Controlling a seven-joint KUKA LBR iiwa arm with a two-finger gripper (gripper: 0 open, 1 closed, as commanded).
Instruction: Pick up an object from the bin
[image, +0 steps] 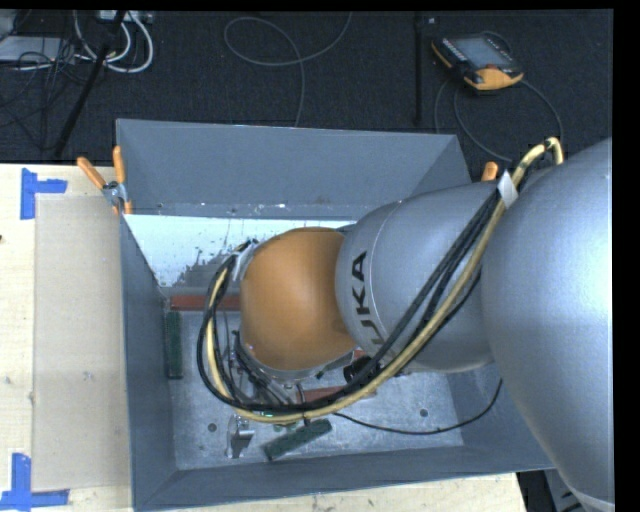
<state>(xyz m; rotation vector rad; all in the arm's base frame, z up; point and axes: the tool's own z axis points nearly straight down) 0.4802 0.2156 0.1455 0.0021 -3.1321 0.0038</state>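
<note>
**Operator:** What does the view down into the bin show?

**Describer:** You are looking at a grey metal bin (145, 400). The arm (440, 290) reaches in from the right, and its orange wrist cover (290, 300) hangs over the middle of the floor, ringed by looped cables (212, 345). The pincer (262, 388) sits under that cover, low over the floor. I cannot tell whether it is released or clenched.

**Operator:** Which thing lies nearest?

**Describer:** A dark green bar (297, 438) lies flat and tilted on the floor near the front wall, just in front of the pincer. A small silvery piece (240, 438) lies near its left end. A second green strip (174, 345) lies along the left wall, well apart.

**Operator:** How would the near bar handle?

**Describer:** By its look it is stiff, thin and light (this is a judgement, not something seen). It should keep its shape in a grip, though a smooth face could slip. You would do best to take it across its narrow width near the middle, so it hangs level. Because it lies so flat, the pincer would need to come right down to the floor.
</note>
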